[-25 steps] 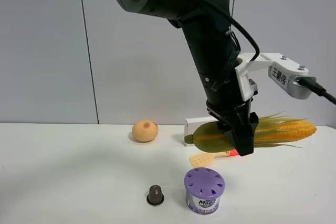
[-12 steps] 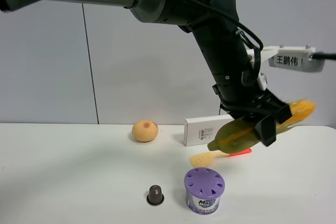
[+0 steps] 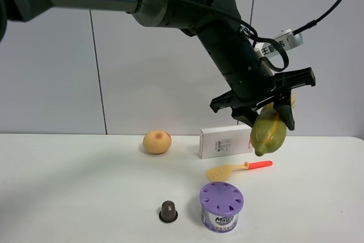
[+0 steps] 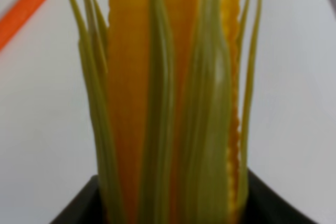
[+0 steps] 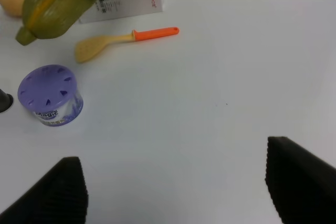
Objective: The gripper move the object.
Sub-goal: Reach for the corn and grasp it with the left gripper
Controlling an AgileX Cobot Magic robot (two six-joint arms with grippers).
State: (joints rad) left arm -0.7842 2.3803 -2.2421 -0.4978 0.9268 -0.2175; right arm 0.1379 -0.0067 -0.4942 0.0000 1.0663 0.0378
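The corn cob (image 3: 268, 132) hangs in the air above the table, its green stem end pointing toward the high camera. My left gripper (image 3: 272, 106) is shut on it, above the white box and the spatula. In the left wrist view the corn (image 4: 157, 103) fills the frame, yellow kernels between green husk strips, with the black fingers (image 4: 273, 200) on either side. The right wrist view shows the corn (image 5: 52, 3) at the far left. My right gripper (image 5: 178, 192) is open and empty over bare table; it is out of the high view.
On the white table (image 3: 68, 186) are a peach-orange fruit (image 3: 157, 141), a white box (image 3: 224, 141), a yellow spatula with an orange-red handle (image 3: 236, 169), a purple-lidded can (image 3: 221, 206) and a small dark capsule (image 3: 168, 211). A wall stands behind.
My left arm has lifted the corn and swung it from lying sideways to pointing end-on at the camera. The wrist has turned. Nothing on the table has moved.
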